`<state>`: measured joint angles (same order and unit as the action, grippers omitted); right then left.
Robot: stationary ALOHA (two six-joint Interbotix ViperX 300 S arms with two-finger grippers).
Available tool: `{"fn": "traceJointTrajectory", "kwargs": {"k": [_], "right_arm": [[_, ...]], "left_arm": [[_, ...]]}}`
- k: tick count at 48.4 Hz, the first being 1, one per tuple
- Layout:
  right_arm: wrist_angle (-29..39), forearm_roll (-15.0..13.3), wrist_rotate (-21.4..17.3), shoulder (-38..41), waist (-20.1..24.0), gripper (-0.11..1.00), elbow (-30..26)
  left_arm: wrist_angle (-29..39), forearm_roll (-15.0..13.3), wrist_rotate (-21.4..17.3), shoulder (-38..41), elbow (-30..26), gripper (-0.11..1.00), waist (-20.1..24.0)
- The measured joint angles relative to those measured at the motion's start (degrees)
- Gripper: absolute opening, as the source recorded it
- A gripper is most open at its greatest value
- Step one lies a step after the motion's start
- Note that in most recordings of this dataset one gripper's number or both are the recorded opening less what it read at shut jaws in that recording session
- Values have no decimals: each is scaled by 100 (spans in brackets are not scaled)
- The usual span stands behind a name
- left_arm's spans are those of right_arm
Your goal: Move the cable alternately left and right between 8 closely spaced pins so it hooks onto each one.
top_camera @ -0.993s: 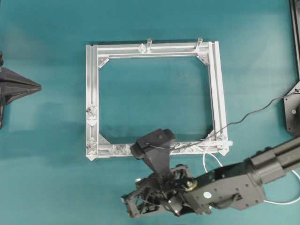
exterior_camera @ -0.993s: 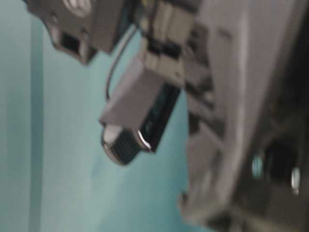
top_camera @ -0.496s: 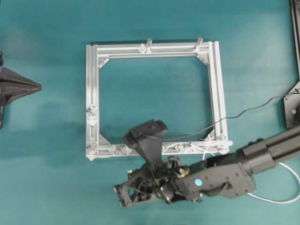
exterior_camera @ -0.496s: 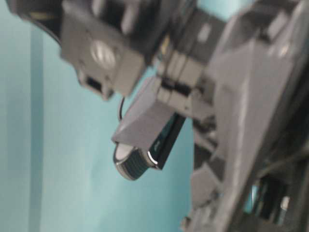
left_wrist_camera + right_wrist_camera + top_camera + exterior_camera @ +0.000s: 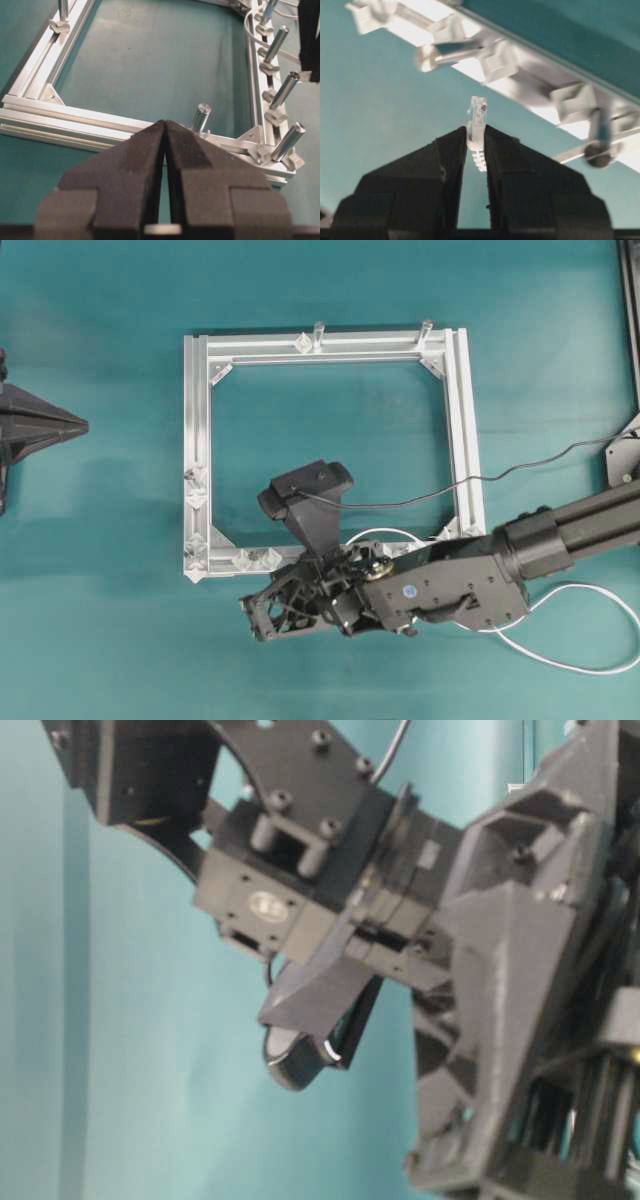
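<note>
Half the pins point(image 5: 400, 551) (arm-hidden)

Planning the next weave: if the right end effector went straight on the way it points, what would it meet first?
Probably the frame rail and its pins, just ahead of the held plug; depth unclear.

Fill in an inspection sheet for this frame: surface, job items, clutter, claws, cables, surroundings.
Surface: teal table, bare where it shows.
Job items: aluminium frame lies flat; pins stand along its rail; white cable loops off the frame's lower right corner, its clear plug sticking out of the right claw.
Clutter: nothing seen.
Claws: right claw shut on the plug, beside the frame's near rail; left claw shut, holding nothing, short of the frame.
Cables: thin black wire crosses the frame's right rail.
Surroundings: dark arm base at the right edge.
</note>
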<state>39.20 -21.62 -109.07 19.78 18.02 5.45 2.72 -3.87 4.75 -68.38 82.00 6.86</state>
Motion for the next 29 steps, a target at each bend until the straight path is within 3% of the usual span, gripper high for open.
{"fn": "traceJointTrajectory", "kwargs": {"k": [29], "right_arm": [[9, 0, 88, 0, -325, 16, 79]], "left_arm": [[0, 0, 0, 0, 18, 0, 0]]}}
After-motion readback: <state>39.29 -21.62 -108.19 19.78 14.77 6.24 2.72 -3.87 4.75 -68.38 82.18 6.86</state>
